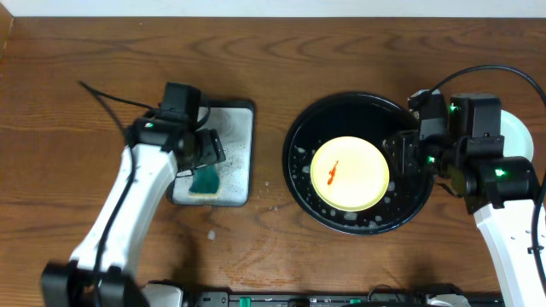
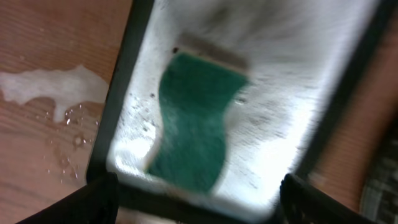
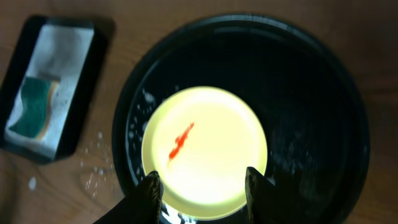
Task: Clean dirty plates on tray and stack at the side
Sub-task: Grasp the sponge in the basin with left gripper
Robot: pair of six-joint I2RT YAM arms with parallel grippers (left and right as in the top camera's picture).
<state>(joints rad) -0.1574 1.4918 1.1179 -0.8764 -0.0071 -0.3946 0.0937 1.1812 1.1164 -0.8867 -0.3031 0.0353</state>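
Note:
The pale yellow plate [image 1: 350, 173] with a red sauce smear [image 1: 333, 173] lies in the round black tray [image 1: 299, 136]. My right gripper [image 1: 401, 155] hovers open over the plate's right edge; in the right wrist view its fingers [image 3: 204, 190] straddle the near side of the plate [image 3: 205, 143] without touching it. My left gripper [image 1: 207, 147] is open over the green sponge [image 1: 205, 181]; in the left wrist view the fingers [image 2: 199, 205] sit wide apart above the sponge [image 2: 196, 124]. A pale mint plate [image 1: 519, 128] shows at the far right, mostly hidden behind my right arm.
The sponge lies in the rectangular soapy tray [image 1: 235, 136], left of the black tray; it also shows in the right wrist view [image 3: 62, 56]. Soapy water is spilled on the wood beside it [image 2: 43, 87], and droplets lie in front of it [image 1: 211, 234]. Suds dot the black tray's floor [image 3: 298, 155].

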